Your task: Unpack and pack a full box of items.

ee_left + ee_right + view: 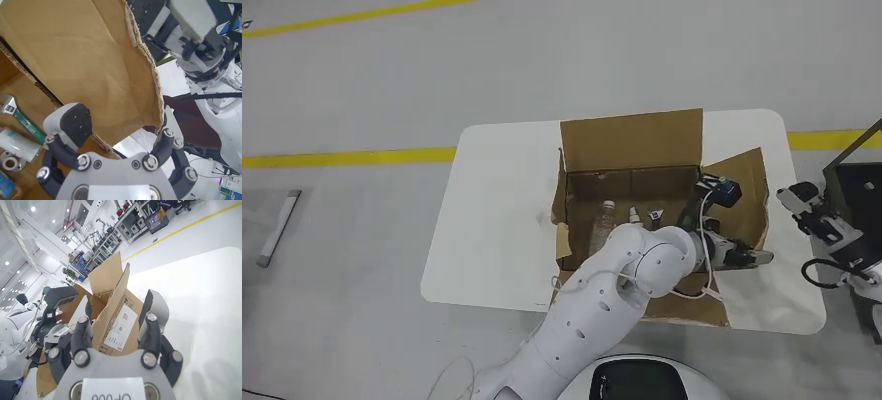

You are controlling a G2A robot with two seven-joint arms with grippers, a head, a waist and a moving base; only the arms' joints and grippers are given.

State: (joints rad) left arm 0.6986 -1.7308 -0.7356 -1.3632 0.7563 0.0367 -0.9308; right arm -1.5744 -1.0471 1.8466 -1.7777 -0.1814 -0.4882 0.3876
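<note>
Plainly, the cardboard box [632,140] sits open at the middle of the white table [492,220], flaps folded out. Inside, a clear bottle [599,228] lies toward the box's 9 o'clock side. A green-handled wrench [20,117], a white canister [17,144] just beside it and a metal flange [9,163] rest on the box floor.

The left gripper [122,117] is at the box's 4 o'clock, fingers spread either side of the 3 o'clock flap [85,66], not clamped on it. The right gripper [119,298] hangs released near the table's 3 o'clock edge.

A white shipping label [121,328] with small print and a code square is stuck on an outer wall of the box. The wrench handle bears white lettering.
</note>
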